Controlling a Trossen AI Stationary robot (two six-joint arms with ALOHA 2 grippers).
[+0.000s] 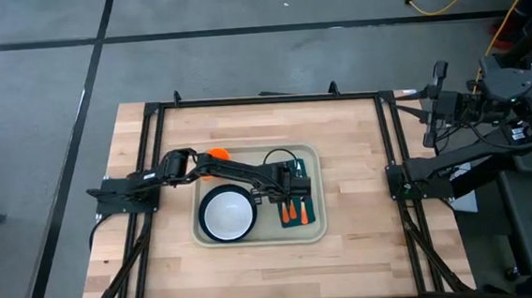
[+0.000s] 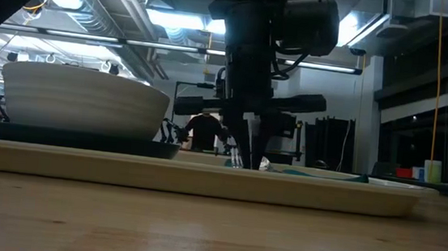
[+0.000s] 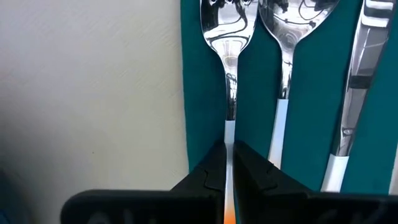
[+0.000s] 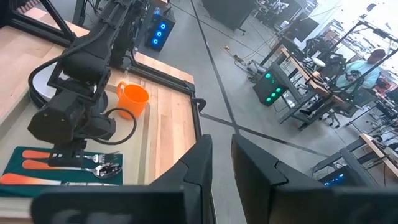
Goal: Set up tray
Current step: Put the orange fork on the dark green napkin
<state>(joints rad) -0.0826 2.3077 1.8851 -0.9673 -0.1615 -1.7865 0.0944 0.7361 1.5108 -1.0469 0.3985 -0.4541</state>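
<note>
The large pale beige rectangular plastic tray [image 1: 259, 236] with rounded corners lies flat at the middle of the light wooden butcher-block desk [image 1: 351, 162]. On its left half sits a white round ceramic bowl [image 1: 226, 214] atop a dark teal round plate [image 1: 205, 230]. On its right half lies a dark teal rectangular cloth napkin [image 1: 308, 214] that carries three pieces of shiny metal cutlery with orange handles, laid side by side: a fork [image 3: 225, 37], a spoon [image 3: 291, 37] and a third piece [image 3: 360, 68] whose head is cut off in the wrist view. A small orange plastic cup [image 4: 132, 99] stands at the tray's far left corner.

The left gripper [image 3: 229, 168] reaches across the tray and hangs low over the napkin, its jaws clenched on the fork's slim handle. The right gripper [image 4: 216, 168] waits over the desk's right edge, raised, its jaws parted a little with nothing between them. Across the room, a person [image 4: 371, 64] sits among workbenches.
</note>
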